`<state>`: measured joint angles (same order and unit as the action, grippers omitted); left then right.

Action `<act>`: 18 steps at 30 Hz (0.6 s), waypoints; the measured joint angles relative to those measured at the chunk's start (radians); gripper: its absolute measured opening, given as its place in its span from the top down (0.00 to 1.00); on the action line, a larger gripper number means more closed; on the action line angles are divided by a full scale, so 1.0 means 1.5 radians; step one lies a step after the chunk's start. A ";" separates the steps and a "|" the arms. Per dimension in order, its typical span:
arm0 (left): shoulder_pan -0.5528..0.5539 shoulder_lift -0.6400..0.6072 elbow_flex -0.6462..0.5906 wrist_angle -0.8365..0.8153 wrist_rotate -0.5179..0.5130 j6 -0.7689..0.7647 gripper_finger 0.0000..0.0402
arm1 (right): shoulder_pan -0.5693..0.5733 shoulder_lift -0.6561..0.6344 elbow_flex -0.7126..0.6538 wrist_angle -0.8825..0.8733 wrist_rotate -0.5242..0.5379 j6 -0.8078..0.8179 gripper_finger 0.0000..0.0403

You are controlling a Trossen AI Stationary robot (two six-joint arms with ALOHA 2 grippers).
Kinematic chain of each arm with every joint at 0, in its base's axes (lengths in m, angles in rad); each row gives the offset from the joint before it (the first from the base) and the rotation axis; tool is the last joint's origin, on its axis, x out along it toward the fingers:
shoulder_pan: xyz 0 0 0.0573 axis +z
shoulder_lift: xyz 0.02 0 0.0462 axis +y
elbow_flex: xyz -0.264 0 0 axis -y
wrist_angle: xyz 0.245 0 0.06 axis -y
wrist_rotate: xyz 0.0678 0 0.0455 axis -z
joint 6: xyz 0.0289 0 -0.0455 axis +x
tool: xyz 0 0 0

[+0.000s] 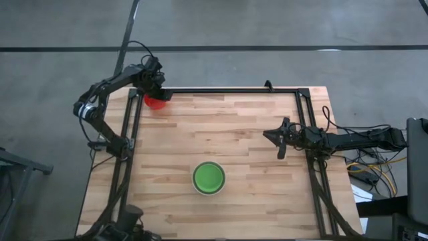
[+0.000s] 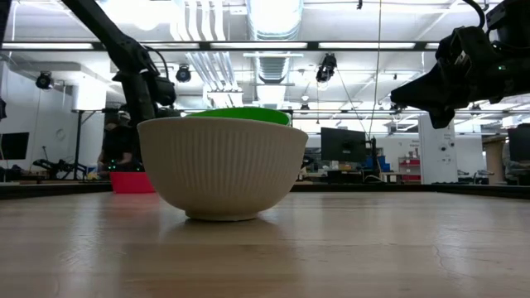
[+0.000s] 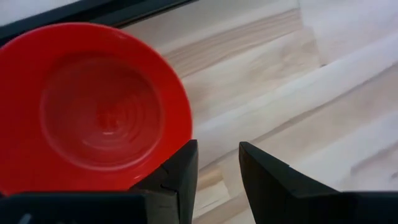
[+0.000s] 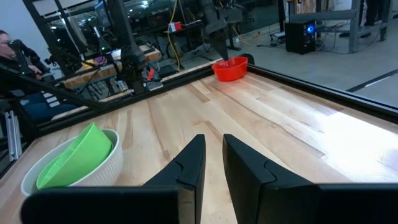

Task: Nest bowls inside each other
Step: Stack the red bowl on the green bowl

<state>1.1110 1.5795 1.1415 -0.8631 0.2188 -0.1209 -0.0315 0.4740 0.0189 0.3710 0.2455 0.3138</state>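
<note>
**Red bowl waiting at the far corner, left gripper lining up on its rim**

The red bowl point(image 1: 156, 102) is sitting upright at the table's far left corner, just inside the black frame rail point(image 1: 227, 90). The left gripper point(image 3: 216, 163) is hovering directly over it, fingers standing apart with clear daylight between them, one finger lying at the bowl's rim and the other over bare wood. Nothing is being held yet.

Well apart from it, toward the near middle of the table, the whitish ribbed bowl point(image 2: 222, 166) is already carrying green bowls point(image 1: 208, 177), the top one sitting tilted rather than flat. How many greens are stacked there is not clear.

The right gripper point(image 4: 212, 154) is waiting over the right side of the wooden table point(image 1: 254, 134), its fingers nearly together and empty.

To take the red bowl cleanly, the left gripper is likely needing to straddle the wall: one finger inside, one outside, then descending before closing. The rail nearby is leaving little room, so the approach should be coming from the open table side. The tilted green bowl may be keeping the red one from seating level.
</note>
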 joint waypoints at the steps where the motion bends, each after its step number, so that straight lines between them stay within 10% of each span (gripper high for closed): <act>1: -0.002 0.001 -0.001 0.000 -0.008 -0.003 0.70 | 0.000 0.000 0.000 0.000 0.000 0.000 0.87; 18: -0.005 0.010 -0.075 0.056 -0.018 -0.029 0.70 | 0.000 0.000 0.000 0.000 0.000 0.000 0.87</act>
<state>1.1028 1.5944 1.0286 -0.7785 0.1921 -0.1646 -0.0311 0.4737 0.0189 0.3710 0.2455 0.3138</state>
